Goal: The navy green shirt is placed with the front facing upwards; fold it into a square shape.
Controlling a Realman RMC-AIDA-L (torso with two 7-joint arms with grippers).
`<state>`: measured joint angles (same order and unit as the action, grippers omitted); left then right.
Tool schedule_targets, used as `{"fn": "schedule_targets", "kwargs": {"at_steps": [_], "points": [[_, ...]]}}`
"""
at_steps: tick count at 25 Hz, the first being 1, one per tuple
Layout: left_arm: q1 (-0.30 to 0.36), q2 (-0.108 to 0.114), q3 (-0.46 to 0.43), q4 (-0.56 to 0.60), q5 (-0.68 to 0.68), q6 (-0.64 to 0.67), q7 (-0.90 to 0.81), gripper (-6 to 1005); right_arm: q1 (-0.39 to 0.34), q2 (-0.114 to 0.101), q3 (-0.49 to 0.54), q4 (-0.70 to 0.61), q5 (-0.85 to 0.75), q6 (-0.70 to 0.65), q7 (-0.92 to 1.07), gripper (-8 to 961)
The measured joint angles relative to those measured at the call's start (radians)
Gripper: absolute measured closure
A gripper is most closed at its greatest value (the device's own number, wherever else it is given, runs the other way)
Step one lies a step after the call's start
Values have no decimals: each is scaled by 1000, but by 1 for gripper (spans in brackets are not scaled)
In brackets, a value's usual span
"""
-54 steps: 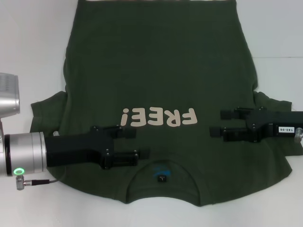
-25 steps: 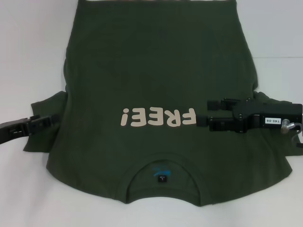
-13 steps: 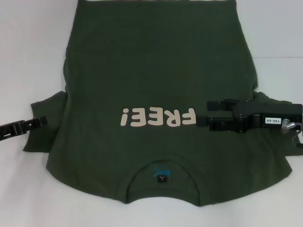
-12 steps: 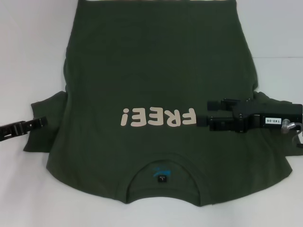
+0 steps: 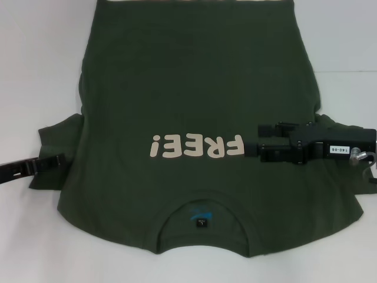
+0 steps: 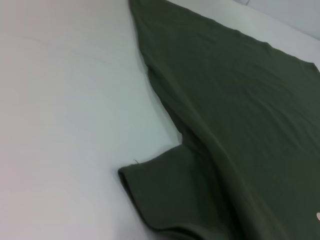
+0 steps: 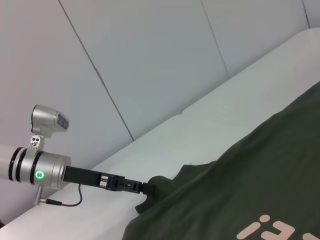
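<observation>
The left gripper (image 5: 59, 159) is seen at the edge of the left sleeve of the navy green shirt (image 5: 194, 88), though whether its fingers are closed on the hem or parted cannot be told for certain. The shirt is spread flat, front up, on the white table (image 5: 35, 59). The right gripper (image 5: 263, 137) is held over the shirt's right chest beside the lettering, fingers parted and holding nothing.

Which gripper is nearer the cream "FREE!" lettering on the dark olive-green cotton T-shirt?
Right. The right gripper sits over the T-shirt right beside the lettering, by its "F". The left gripper is far off, at the left sleeve edge.
</observation>
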<state>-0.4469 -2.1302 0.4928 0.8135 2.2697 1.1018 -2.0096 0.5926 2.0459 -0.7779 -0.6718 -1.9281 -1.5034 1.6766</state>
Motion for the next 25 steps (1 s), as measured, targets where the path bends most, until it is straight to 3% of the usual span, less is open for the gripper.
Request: {"fn": "schedule_targets", "kwargs": {"at_steps": [10,18,25], "points": [[-13,1,20,-2,14,-2,-2,206,-1,0,0,0,0,1,0,58],[-27,3,34,9,60,-2,-28,392,-1,0,0,0,0,2,0,59],[-34,5,32,10,61,-2,-30,710,-1,-1,1,0,1,3,-1,59]]}}
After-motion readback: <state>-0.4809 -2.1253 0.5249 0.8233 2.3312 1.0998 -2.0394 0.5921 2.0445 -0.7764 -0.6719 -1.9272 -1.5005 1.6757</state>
